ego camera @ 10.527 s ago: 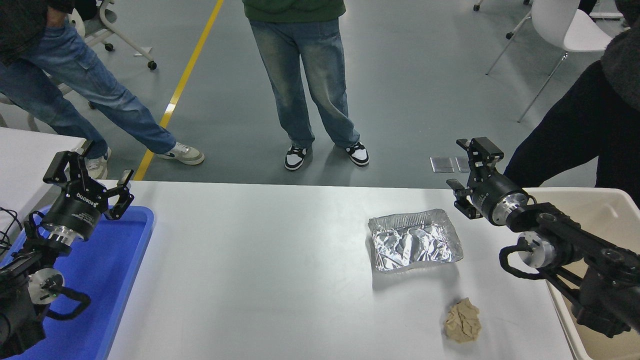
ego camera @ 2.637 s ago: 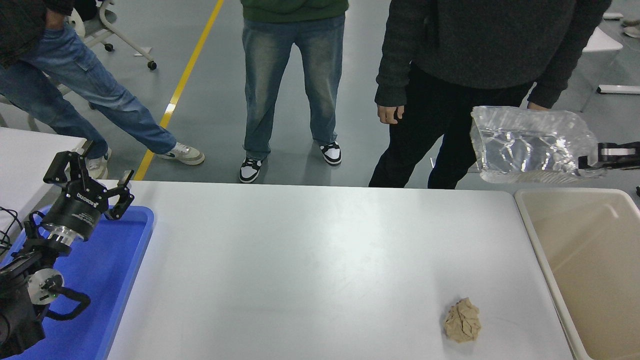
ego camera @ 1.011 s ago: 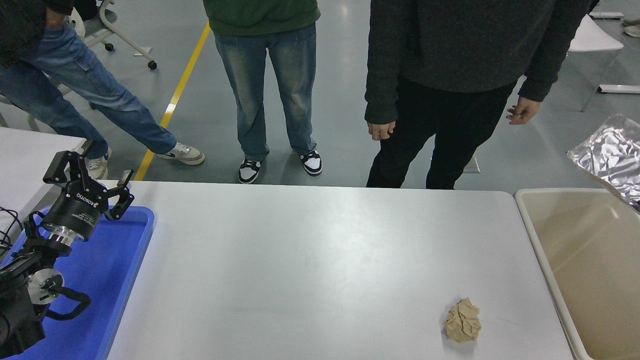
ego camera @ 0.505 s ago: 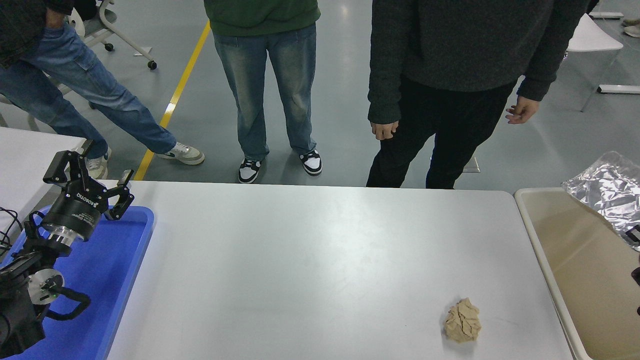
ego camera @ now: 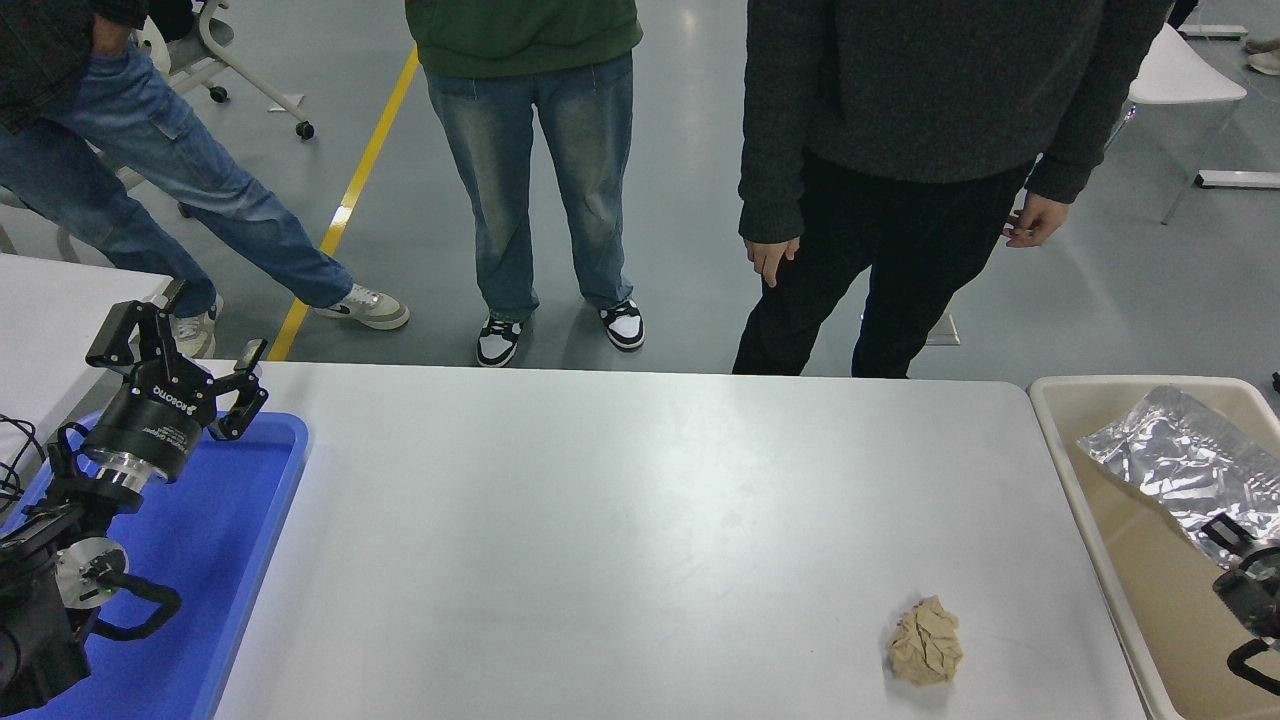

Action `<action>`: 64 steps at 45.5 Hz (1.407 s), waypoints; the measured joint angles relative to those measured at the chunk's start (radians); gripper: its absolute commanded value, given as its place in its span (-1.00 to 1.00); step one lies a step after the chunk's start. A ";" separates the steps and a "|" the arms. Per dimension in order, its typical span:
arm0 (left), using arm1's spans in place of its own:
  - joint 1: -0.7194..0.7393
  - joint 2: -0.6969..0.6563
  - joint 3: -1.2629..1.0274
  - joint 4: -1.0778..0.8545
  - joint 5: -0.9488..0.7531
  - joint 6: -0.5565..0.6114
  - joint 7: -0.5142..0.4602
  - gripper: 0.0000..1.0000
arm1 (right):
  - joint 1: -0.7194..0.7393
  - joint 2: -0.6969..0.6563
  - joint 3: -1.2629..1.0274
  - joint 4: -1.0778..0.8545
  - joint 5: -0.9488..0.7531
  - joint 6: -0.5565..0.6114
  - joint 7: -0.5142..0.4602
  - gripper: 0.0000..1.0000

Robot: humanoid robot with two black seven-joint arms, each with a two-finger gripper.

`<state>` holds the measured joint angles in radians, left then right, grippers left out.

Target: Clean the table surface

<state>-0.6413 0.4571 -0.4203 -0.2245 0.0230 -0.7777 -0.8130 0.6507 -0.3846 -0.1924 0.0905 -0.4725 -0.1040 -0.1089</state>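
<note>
One head view covers the scene: the wide matte white table surface (ego camera: 620,530) fills the middle, with the left black gripper (ego camera: 190,365) parked off its left end, fingers spread apart, over the flat blue plastic tray (ego camera: 250,560), of which no contents show. Off the table's right end, the right black gripper (ego camera: 1232,540) sits low at the picture's edge inside the beige plastic bin (ego camera: 1070,440), touching the crumpled silver foil tray (ego camera: 1170,460) that lies tilted in the bin; whether its fingers clamp the foil cannot be told. A crumpled tan paper ball (ego camera: 925,642) rests on the table near its front right corner, well apart from both grippers. Three people stand at the far side.
</note>
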 measured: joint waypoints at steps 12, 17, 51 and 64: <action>0.000 0.000 0.000 0.000 0.000 0.000 0.000 1.00 | -0.005 0.023 0.002 0.000 0.001 0.016 -0.016 -1.00; 0.000 0.000 0.000 0.000 0.000 0.000 0.000 1.00 | -0.005 0.028 0.005 0.000 0.001 0.019 -0.021 -1.00; 0.000 0.000 0.000 0.001 0.000 0.000 0.000 1.00 | 0.017 0.025 0.016 0.003 0.066 0.014 -0.059 1.00; 0.000 0.000 0.000 0.000 0.000 0.000 0.000 1.00 | 0.034 0.004 0.021 0.020 0.082 0.019 -0.061 1.00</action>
<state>-0.6412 0.4573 -0.4203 -0.2243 0.0230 -0.7775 -0.8130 0.6849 -0.3807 -0.1711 0.1105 -0.3910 -0.0846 -0.1702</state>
